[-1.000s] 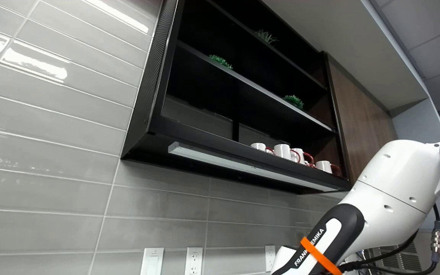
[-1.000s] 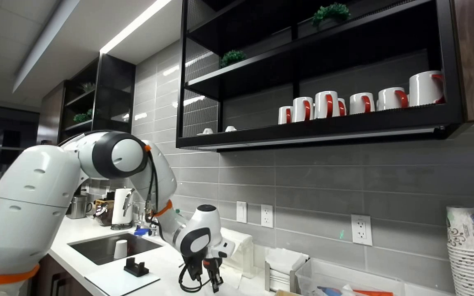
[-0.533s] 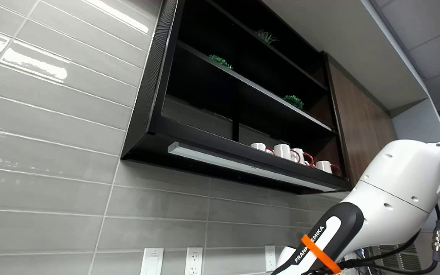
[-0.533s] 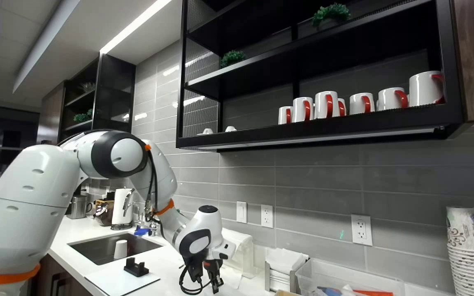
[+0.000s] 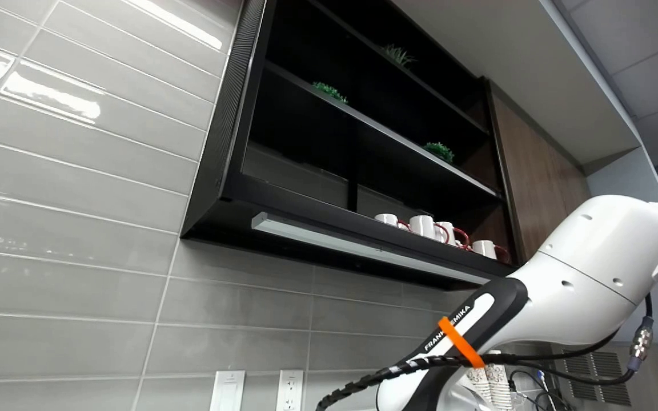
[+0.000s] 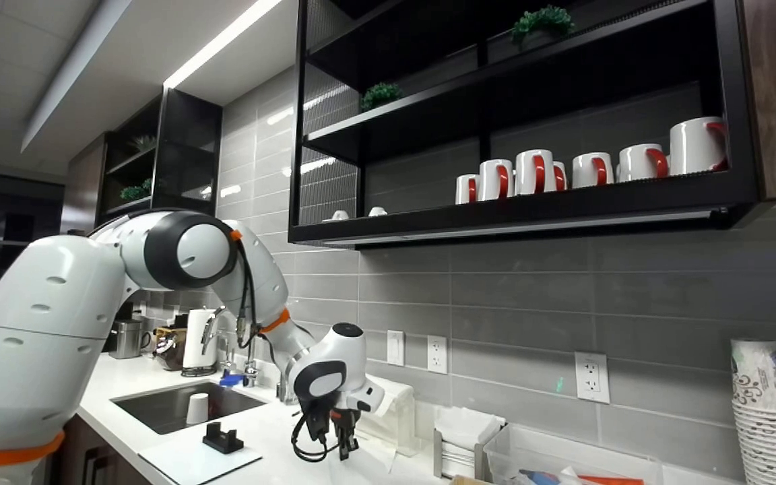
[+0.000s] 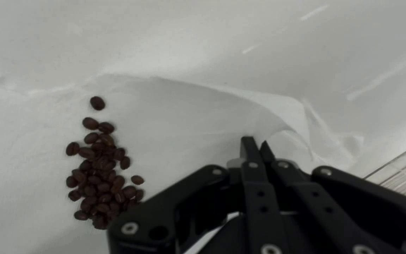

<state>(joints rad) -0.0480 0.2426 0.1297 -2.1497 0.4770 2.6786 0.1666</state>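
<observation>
1. The white sheet is lying beneath the gripper; in the wrist view its rumpled corner is showing just right of the fingertips.
2. The fingers are standing nearly together, visibly holding nothing; whether they are touching or pinching the sheet, I cannot tell.
3. Coffee beans are lying on it, left of and apart from the fingertips.
4. The beans are already resting heaped and uncovered; neither they nor the sheet is seeming lifted, so much of the handling is looking left to do.
5. A clear box is standing right of the gripper; in an exterior view a black stand is sitting to its left; mugs are standing above.
</observation>
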